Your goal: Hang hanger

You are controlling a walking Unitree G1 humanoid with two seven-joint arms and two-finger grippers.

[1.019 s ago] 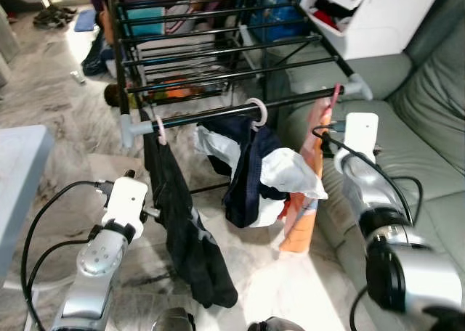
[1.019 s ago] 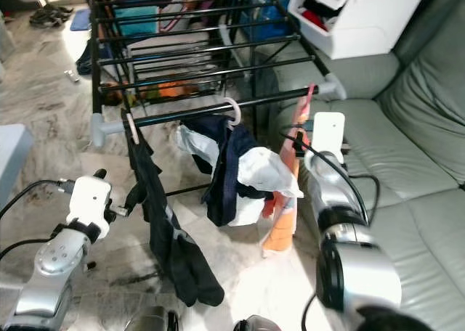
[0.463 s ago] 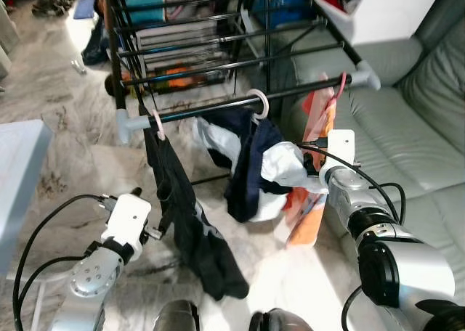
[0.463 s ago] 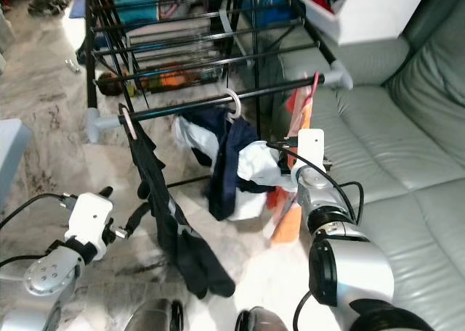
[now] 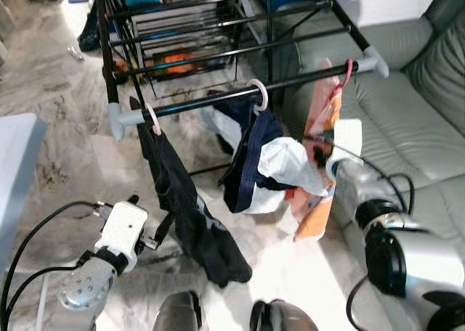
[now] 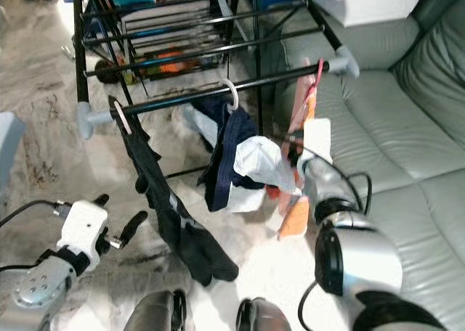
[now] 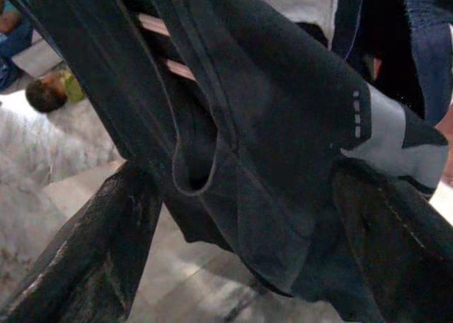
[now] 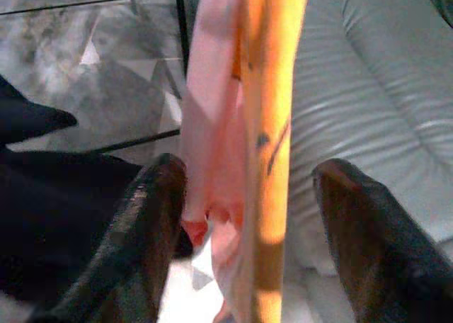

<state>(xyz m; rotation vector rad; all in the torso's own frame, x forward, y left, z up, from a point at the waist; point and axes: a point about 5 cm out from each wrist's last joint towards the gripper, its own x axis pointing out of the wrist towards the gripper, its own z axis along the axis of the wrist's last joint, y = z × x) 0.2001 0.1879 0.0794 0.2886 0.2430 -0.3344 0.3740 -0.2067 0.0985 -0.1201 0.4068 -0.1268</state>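
Right gripper (image 8: 244, 231) now lower, fingers wide around orange garment (image 5: 320, 168); hanger (image 5: 341, 80) on rail (image 5: 240, 99). Left gripper (image 7: 241, 252) wide, at black garment (image 5: 178, 193). Hanging looks done.

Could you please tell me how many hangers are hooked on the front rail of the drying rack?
3. A pale hanger near the rail's left end carries a black garment; a white hanger at the middle holds navy and white clothes; a pink hanger near the right end holds an orange garment. Others may be hidden.
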